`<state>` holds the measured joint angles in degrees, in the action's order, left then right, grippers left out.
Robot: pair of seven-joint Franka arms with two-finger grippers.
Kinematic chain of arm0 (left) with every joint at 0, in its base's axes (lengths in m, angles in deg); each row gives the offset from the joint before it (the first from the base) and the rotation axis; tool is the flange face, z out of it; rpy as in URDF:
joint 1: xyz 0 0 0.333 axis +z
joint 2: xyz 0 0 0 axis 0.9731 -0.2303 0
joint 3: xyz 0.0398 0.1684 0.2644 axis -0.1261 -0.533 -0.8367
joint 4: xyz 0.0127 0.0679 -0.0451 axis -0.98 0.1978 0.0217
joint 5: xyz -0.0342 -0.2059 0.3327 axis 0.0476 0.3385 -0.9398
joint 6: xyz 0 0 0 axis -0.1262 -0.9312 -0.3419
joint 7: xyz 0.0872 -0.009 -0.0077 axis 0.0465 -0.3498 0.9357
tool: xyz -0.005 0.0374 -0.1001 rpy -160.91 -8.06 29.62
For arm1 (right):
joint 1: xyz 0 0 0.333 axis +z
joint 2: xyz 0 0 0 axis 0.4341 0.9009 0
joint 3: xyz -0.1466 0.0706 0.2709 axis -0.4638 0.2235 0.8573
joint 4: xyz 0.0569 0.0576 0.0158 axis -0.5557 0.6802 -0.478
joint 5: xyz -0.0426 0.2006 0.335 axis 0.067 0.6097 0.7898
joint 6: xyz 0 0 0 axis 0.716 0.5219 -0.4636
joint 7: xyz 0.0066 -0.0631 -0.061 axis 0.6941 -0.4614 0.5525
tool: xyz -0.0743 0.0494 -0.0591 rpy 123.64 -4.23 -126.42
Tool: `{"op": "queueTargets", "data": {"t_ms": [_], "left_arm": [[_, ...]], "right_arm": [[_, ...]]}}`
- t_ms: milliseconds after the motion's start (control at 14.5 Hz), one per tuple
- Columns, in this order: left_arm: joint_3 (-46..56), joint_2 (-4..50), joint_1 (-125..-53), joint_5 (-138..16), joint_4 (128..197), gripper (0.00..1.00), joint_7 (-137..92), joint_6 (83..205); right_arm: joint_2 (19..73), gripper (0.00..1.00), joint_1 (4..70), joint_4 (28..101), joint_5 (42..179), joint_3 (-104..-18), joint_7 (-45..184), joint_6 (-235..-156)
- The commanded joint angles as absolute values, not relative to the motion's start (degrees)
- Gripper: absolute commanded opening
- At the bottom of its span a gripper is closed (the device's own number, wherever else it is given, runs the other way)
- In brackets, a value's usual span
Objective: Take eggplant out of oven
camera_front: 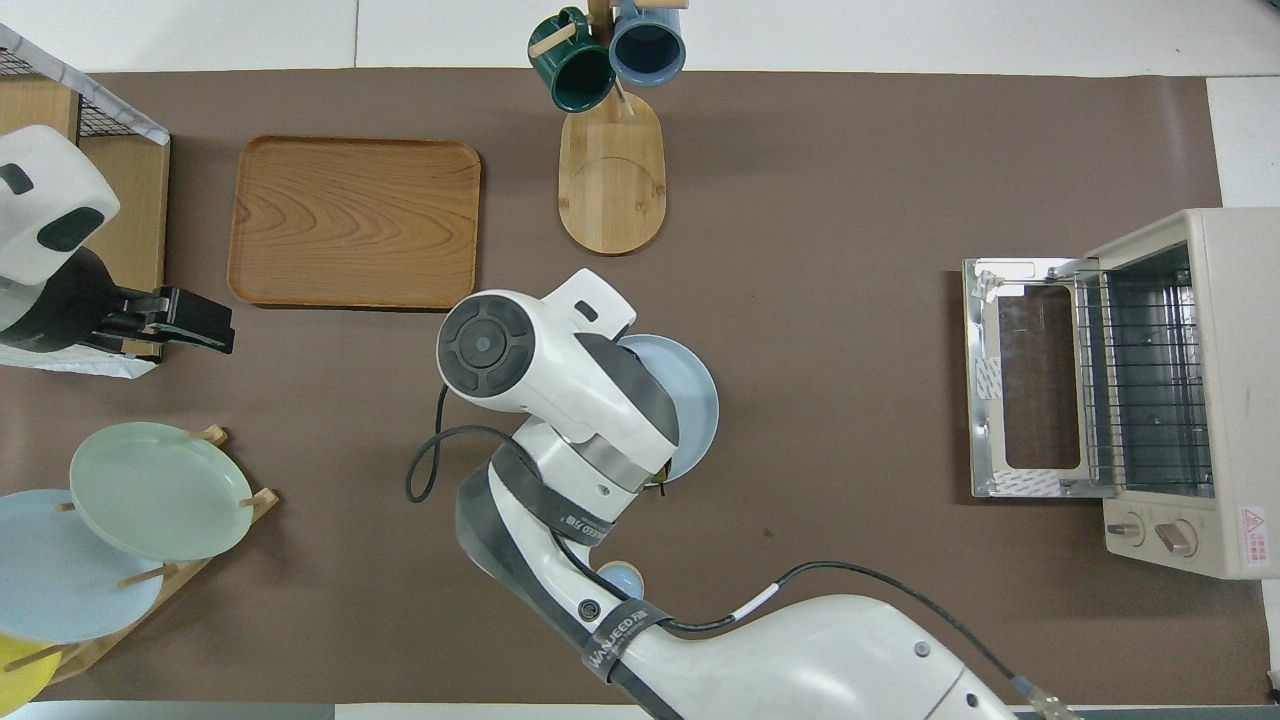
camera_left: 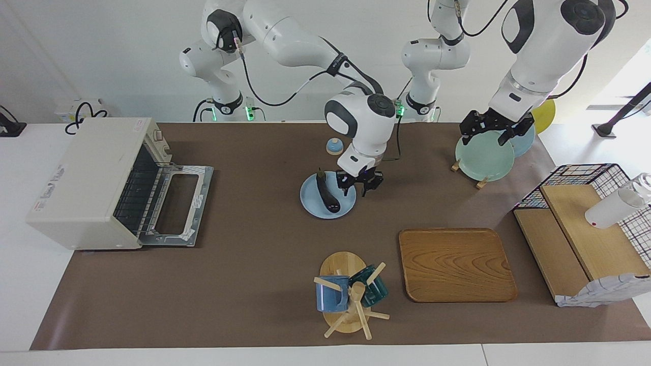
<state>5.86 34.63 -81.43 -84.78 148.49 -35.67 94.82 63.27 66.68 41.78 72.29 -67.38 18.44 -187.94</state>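
Eggplant set down on the blue plate, oven emptied.

The eggplant (camera_left: 328, 193) is seen lying on the blue plate (camera_left: 311, 201), well apart from the oven (camera_left: 91, 183), whose door is dropped open. The right gripper (camera_left: 360, 184) is held spread beside it, gripping nothing; the placing step is judged done, only withdrawal being called for. The left gripper (camera_left: 496, 129) is parked beside the plate rack (camera_left: 467, 173), fingers apparently spread.

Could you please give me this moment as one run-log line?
eggplant: on blue plate | oven: door open | right gripper: open, over plate beside eggplant | left gripper: waiting beside plate rack

brown table (camera_left: 254, 284), oven (camera_left: 86, 183), blue plate (camera_left: 311, 201), wooden tray (camera_left: 456, 264)
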Motion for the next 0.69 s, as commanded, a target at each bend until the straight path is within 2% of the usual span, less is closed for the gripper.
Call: {"op": "queueTargets", "data": {"t_ms": [0,69,138,482,619], "left_arm": [[6.1,34.9,-81.4,-85.7,149.1,1.0,-35.5,97.4],[6.1,35.3,-82.0,-85.8,149.9,1.0,-34.3,98.5],[6.5,35.9,-82.3,-85.8,151.3,1.0,-32.2,99.7],[6.8,35.1,-92.8,-84.7,157.3,1.0,-17.8,107.0],[6.8,32.4,-96.9,-82.1,157.8,1.0,-10.2,110.9]], "right_arm": [[58.7,0.27,63.6,44.5,71.7,-67.4,26.2,-182.6],[57.6,0.06,61.8,45.9,71.4,-67.4,27.7,-182.1],[56.1,0.0,59.9,48.5,71.3,-67.4,30.6,-182.2],[51.1,0.0,49.5,61.6,64.0,-67.4,38.3,-185.5],[49.1,0.0,46.0,69.1,61.1,-67.4,38.6,-190.9]]}}
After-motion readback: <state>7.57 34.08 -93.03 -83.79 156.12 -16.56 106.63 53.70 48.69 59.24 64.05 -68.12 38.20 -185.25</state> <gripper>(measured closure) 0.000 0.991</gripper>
